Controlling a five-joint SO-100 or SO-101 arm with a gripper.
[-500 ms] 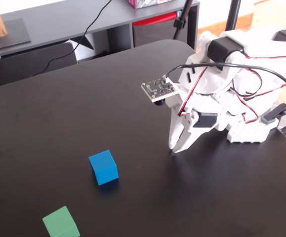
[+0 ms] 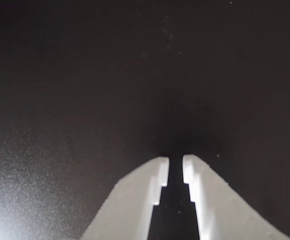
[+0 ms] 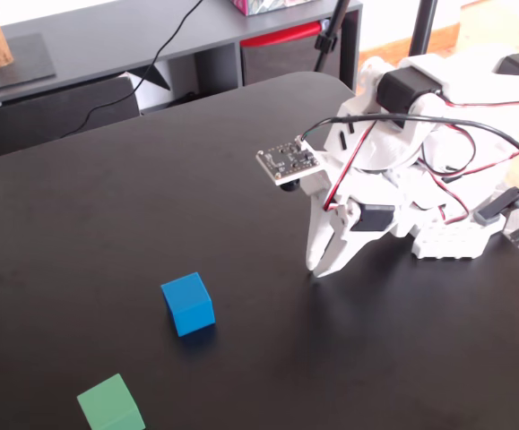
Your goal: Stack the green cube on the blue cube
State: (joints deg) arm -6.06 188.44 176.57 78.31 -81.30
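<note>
Black table (image 3: 151, 197); gripper (image 2: 175, 162) nearly closed, narrow slit, empty, tips near surface, apart from cubes.

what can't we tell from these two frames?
- Wrist view: neither cube is in frame; only the hand and bare black table.
- Fixed view: green cube sits at the bottom edge, its lower part cut off.
- Fixed view: blue cube shows only its top and two sides.
- Fixed view: the hand's finger gap is too small to see; the wrist view shows a narrow slit.
</note>
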